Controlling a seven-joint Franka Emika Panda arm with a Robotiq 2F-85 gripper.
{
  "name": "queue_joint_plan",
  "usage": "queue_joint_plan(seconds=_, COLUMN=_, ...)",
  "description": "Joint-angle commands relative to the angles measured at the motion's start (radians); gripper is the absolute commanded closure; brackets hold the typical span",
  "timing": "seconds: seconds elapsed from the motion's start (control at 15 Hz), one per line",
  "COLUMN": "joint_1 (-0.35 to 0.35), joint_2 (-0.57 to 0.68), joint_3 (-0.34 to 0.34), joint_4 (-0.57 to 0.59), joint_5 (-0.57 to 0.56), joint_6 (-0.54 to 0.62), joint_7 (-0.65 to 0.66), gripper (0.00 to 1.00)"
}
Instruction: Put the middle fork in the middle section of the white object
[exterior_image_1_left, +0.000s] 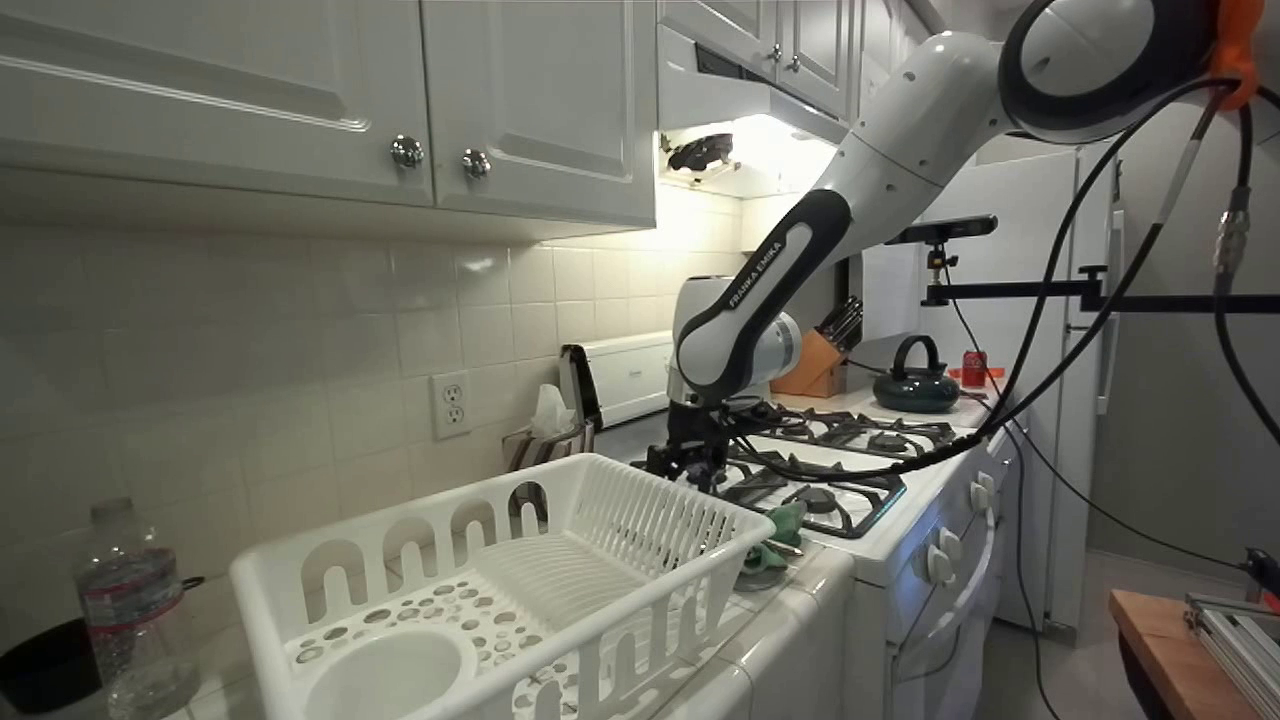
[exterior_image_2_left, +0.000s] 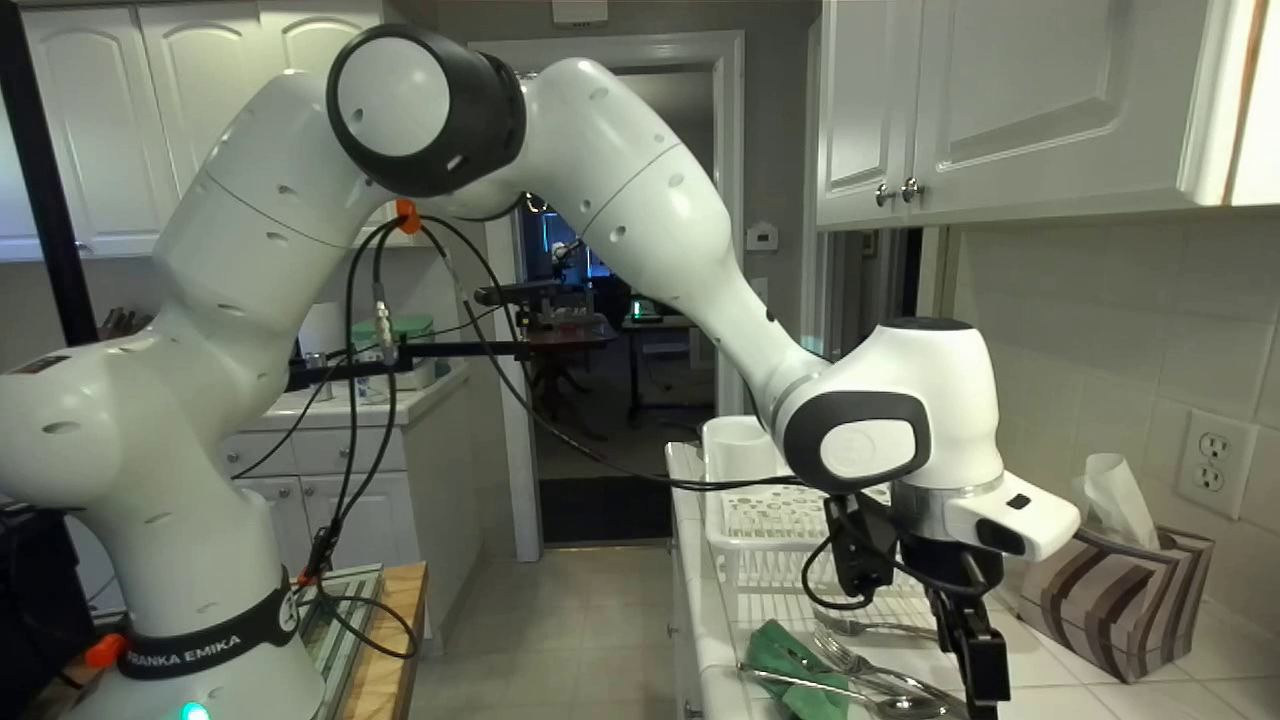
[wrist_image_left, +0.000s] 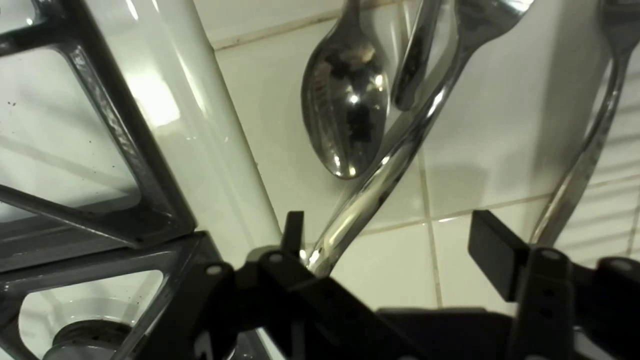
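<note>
Middle fork (wrist_image_left: 365, 200) lies on the tiled counter (wrist_image_left: 490, 130), b/w the stove (wrist_image_left: 220, 180) & the white rack (exterior_image_1_left: 555, 575); so it is outside of the rack. B/w this spot & the rack's middle section rises the rack's slatted end. In wrist view, a spoon (wrist_image_left: 345, 110) rests close beside the fork's handle, on the stove side, & the tip of a dark handle (wrist_image_left: 414, 60) sits b/w spoon & fork. Another fork (wrist_image_left: 577, 175) lies apart, on the opp. side. Black grate (wrist_image_left: 127, 127) of the stove is near the counter edge. In an exterior view, the spoon's handle passes over a green cloth (exterior_image_2_left: 772, 642), & a tissue box (exterior_image_2_left: 1120, 610) stands near the gripper (wrist_image_left: 393, 245).

Abt the gripper: it points down over the counter, w/ its jaws spread wide. End of the fork's handle shows in the gap b/w them, just beside one fingertip (wrist_image_left: 294, 232); if they touch, I can't tell. Rest of the fork runs approx. diagonally across the tiles, & its head is partly cut off by the top edge.
</note>
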Motion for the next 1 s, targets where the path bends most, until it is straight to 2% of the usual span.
queue_joint_plan(seconds=0.0, joint_1=0.011, joint_2=-0.01, joint_3=-0.009, joint_4=-0.03, joint_5=0.006, joint_6=0.023, joint_7=0.012, gripper=0.0)
queue_joint_plan(seconds=0.93, joint_1=-0.006, joint_2=-0.002, joint_3=0.007, joint_4=-0.028, joint_5=0.028, joint_6=-0.054, joint_7=0.016, gripper=0.0)
